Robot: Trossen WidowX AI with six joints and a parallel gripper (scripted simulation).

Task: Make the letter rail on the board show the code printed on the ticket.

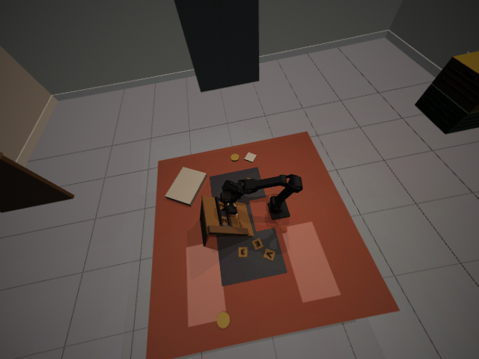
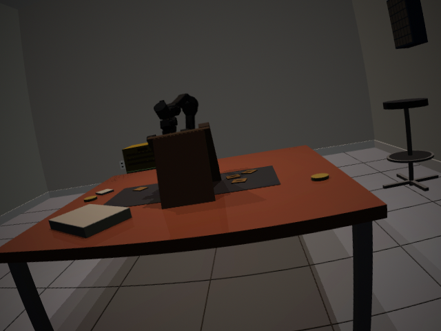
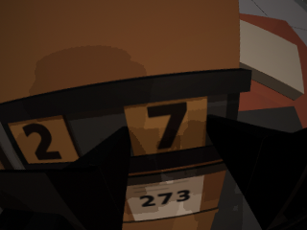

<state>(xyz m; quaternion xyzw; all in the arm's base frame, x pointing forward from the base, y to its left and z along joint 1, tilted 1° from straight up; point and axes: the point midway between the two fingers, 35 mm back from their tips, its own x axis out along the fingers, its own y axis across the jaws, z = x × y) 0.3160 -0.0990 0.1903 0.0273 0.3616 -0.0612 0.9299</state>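
Observation:
My gripper [image 1: 229, 210] [image 3: 168, 126] is shut on the 7 tile [image 3: 192, 131], which sits upright between the lips of the rail [image 3: 144, 83] near its right end. The 2 tile [image 3: 44, 141] is in the rail to the left, with a dark gap between the two. The ticket [image 3: 165, 197] below reads 273. The board [image 1: 210, 212] [image 2: 185, 171] leans up on the counter. Three loose tiles lie on the dark mat: one looks like a 3 [image 1: 242, 251] [image 2: 239, 180], one like an E [image 1: 257, 244] [image 2: 233, 176], one like a V [image 1: 269, 254] [image 2: 249, 172].
Another tile [image 2: 140, 188] lies on the mat's far part, mostly hidden by the arm in the top view. A pale book-like block [image 1: 186, 185] [image 2: 90, 215] [image 3: 273, 53] lies beside the board. A small white square [image 1: 250, 157] and yellow discs [image 1: 234, 157] [image 1: 223, 319] lie near counter edges.

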